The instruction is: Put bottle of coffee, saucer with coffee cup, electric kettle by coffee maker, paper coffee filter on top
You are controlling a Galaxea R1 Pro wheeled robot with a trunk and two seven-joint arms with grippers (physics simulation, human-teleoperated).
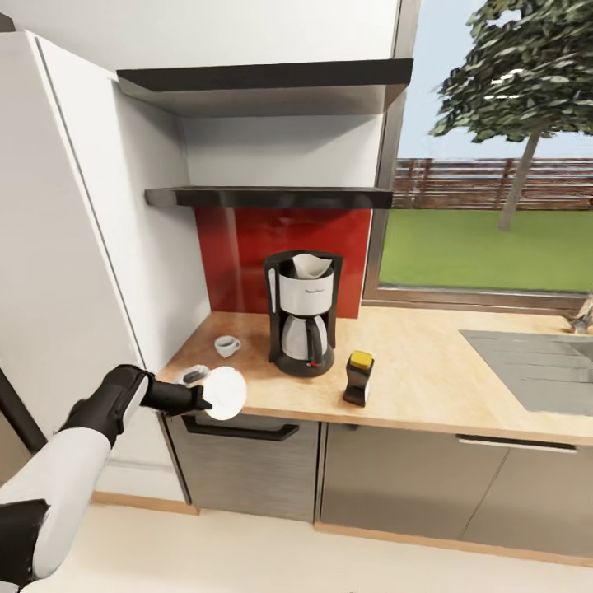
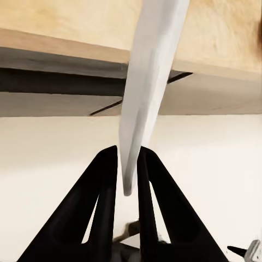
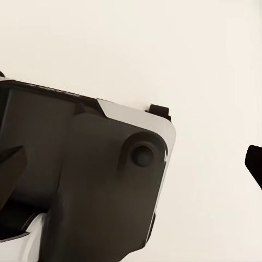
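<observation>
Filter (image 1: 311,265) already sits atop the coffee maker (image 1: 302,315), with bottle (image 1: 358,377) and cup (image 1: 226,345) on either side of it. Your left gripper (image 1: 201,401) is clenched on the saucer (image 1: 224,393), near the maker; kettle remains. Right gripper: cannot tell.

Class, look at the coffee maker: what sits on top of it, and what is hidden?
A white paper coffee filter rests in the open top of the coffee maker. Only the filter's upper part shows; the machine's walls cover the rest.
</observation>
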